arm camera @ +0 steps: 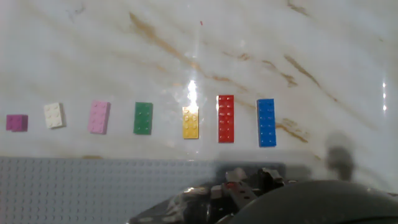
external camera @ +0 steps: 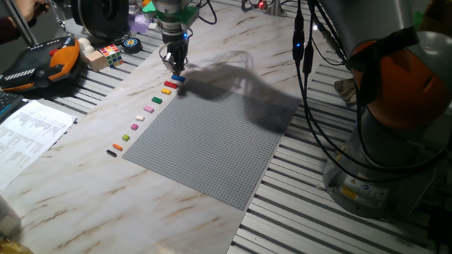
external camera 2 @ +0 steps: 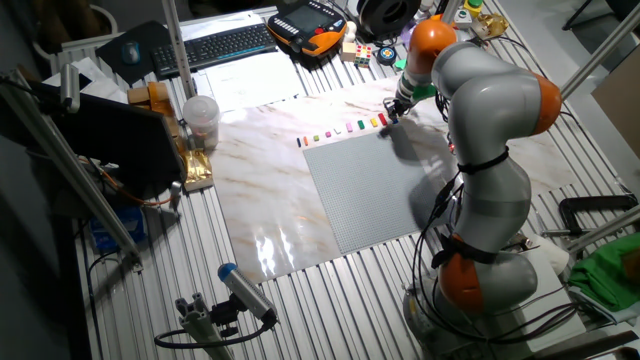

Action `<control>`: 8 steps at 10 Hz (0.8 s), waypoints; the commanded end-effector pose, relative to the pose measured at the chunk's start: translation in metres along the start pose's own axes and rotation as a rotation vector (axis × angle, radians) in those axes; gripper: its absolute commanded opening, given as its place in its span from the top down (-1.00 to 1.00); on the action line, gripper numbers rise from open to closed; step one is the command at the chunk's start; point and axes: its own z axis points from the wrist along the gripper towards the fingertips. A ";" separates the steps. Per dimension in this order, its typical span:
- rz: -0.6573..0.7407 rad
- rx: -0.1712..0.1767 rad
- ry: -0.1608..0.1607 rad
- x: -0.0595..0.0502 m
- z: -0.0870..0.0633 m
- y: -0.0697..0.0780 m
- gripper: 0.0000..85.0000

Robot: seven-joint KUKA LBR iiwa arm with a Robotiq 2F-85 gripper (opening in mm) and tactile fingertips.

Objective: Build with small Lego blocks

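Observation:
The small Lego blocks lie in a row on the marble tabletop along the far edge of the grey baseplate (external camera: 212, 137). From one end they run blue (external camera: 178, 79), red (external camera: 171, 85), yellow (external camera: 167, 92), green (external camera: 157, 101), pink, white and purple, down to orange and black (external camera: 111, 152). My gripper (external camera: 175, 68) hangs just above the blue end of the row, and nothing shows between its fingers. The hand view shows blue (arm camera: 266, 122), red (arm camera: 226, 118), yellow (arm camera: 191, 122), green (arm camera: 143, 118), pink (arm camera: 99, 117), white (arm camera: 54, 115) and purple (arm camera: 17, 122). The fingertips are hidden there by a dark blur.
A Rubik's cube (external camera: 111, 53) and an orange-and-black pendant (external camera: 42, 63) sit at the far left, with papers (external camera: 28, 130) nearer. My arm's base (external camera: 395, 113) and cables stand to the right of the baseplate. A keyboard (external camera 2: 225, 45) and a cup (external camera 2: 200, 118) stand beyond the marble top.

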 end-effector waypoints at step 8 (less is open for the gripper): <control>0.008 -0.005 -0.007 -0.003 0.020 -0.009 0.13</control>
